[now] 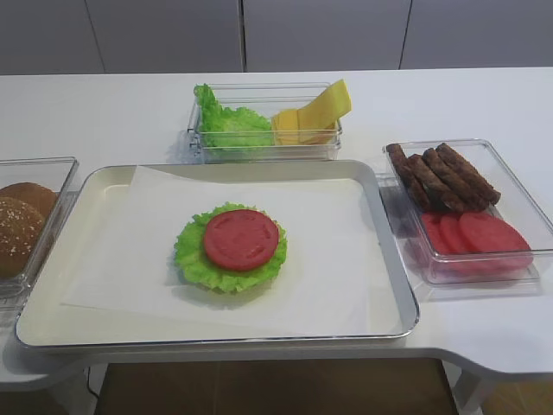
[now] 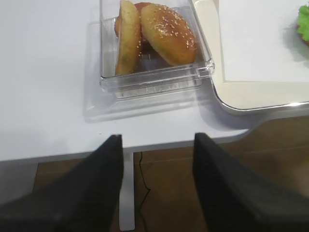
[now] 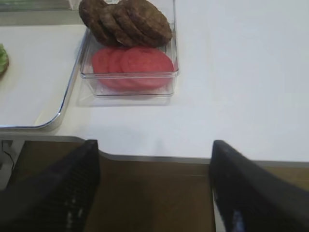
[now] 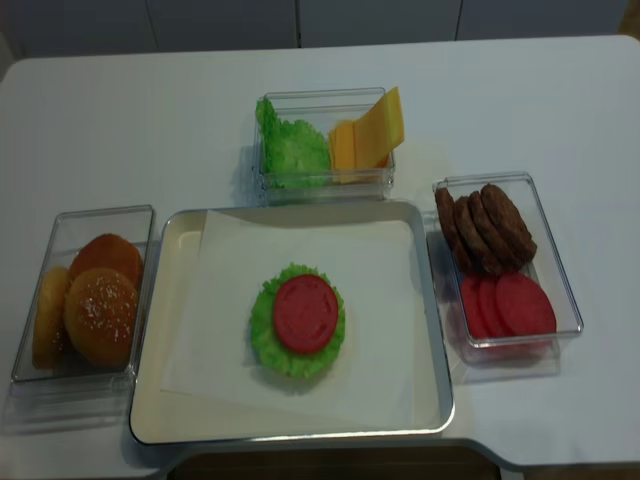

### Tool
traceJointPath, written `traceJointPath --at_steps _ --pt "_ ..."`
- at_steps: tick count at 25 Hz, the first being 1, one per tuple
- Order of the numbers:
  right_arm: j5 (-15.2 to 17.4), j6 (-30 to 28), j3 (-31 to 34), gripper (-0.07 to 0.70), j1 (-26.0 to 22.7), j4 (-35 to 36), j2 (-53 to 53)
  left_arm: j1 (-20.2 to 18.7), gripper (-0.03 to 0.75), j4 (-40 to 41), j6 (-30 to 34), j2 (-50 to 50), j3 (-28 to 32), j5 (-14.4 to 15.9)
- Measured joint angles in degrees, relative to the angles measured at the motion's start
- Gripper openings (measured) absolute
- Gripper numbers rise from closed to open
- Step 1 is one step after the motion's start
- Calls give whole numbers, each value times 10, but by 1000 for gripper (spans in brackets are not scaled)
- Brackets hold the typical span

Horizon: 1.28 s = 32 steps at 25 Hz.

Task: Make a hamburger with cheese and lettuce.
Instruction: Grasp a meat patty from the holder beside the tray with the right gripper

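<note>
In the high view, your hamburger (image 1: 230, 247) sits mid-frame on the paper in the tray (image 1: 52, 320): a frilly lettuce (image 1: 192, 259) base with a tomato slice (image 1: 241, 239) on top, no patty or cheese yet. It is round and flat, so it has no long axis and points nowhere. The cheese (image 1: 313, 114) leans in the upper-centre box, tilted up toward the upper right, beside the spare leaves. Neither arm shows here.

In the right wrist view, your right pincer (image 3: 152, 188) hangs off the table edge at the bottom of the frame, jaws spread wide with nothing between them. The patties (image 3: 126, 20) and tomato box lie straight ahead, upper centre; only a green sliver of the hamburger shows at the far left edge. So the stack lies ahead and to the left of this pincer.

In the left wrist view, your left pincer (image 2: 157, 186) is likewise parted and empty, below the bun box (image 2: 154, 79). The hamburger's green edge peeks in at the upper right.

In the realsense view, the stack is lower centre and the cheese upper centre, slightly right of the middle. I judge the right arm slightly better placed for the cheese.
</note>
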Motion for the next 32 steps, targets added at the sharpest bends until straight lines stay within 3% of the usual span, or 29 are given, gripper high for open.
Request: traceJointPath --at_steps 5,15,24,32 --pt "-5 -2 -46 517 0 7 72 0 353 0 0 0 0 0" --pt "-8 -10 -142 507 0 44 236 0 353 0 0 0 0 0" --pt "58 6 -242 506 0 73 411 0 353 0 0 0 0 0" --pt "61 14 -307 505 0 108 531 0 353 0 0 0 0 0"
